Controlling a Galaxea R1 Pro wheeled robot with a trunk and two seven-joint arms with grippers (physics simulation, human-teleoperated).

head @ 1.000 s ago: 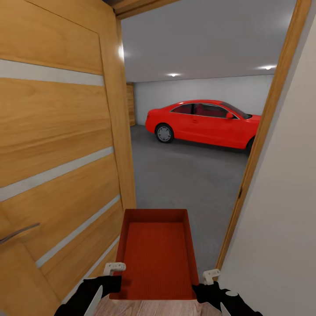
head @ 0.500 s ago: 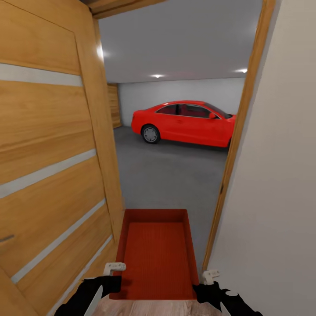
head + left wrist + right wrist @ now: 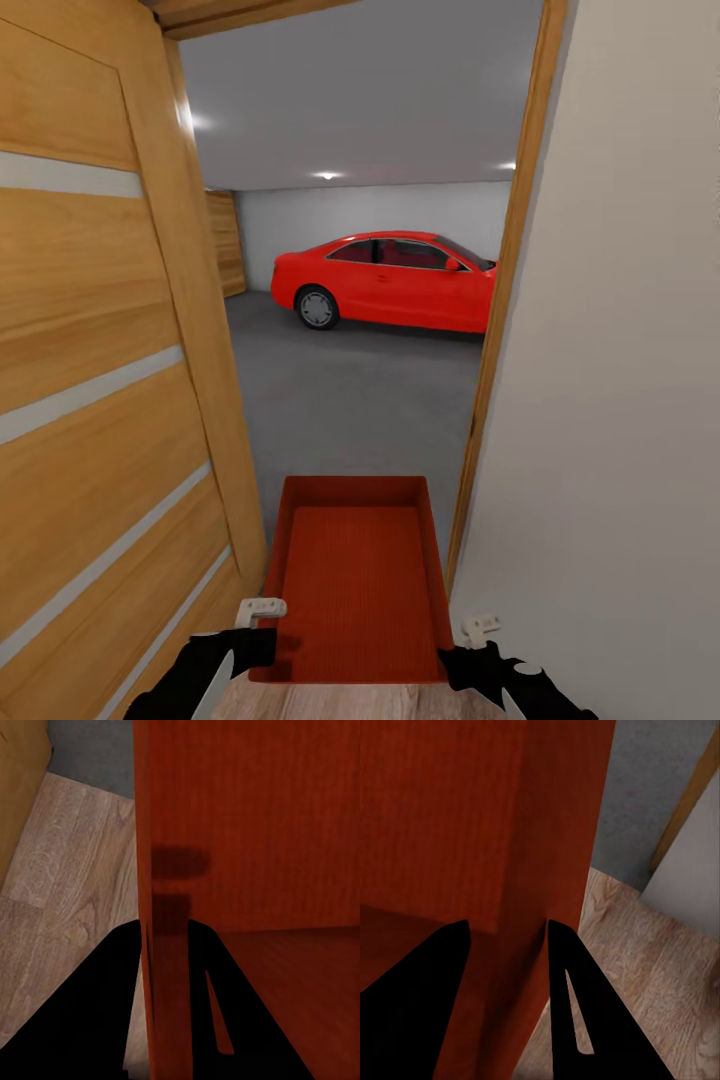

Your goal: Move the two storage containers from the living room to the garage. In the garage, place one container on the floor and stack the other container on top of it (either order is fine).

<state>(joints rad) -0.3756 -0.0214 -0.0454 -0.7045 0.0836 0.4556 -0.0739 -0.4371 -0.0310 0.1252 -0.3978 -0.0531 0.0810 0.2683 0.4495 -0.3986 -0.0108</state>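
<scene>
We carry the bin (image 3: 357, 580) between us, left fingers (image 3: 171, 945) and right fingers (image 3: 502, 945) each pinching a thin side wall, which looks stiff, light and slippery, so grip low.

No readable text, label, brand, number or sign showing anywhere: nothing legible appearing on the red car (image 3: 385, 281), the wooden door (image 3: 95, 330), the orange-red container (image 3: 355, 580), or the white walls.

Left gripper (image 3: 165, 945) clamps container wall (image 3: 161, 832) — wood floor (image 3: 67, 892) beside
</scene>
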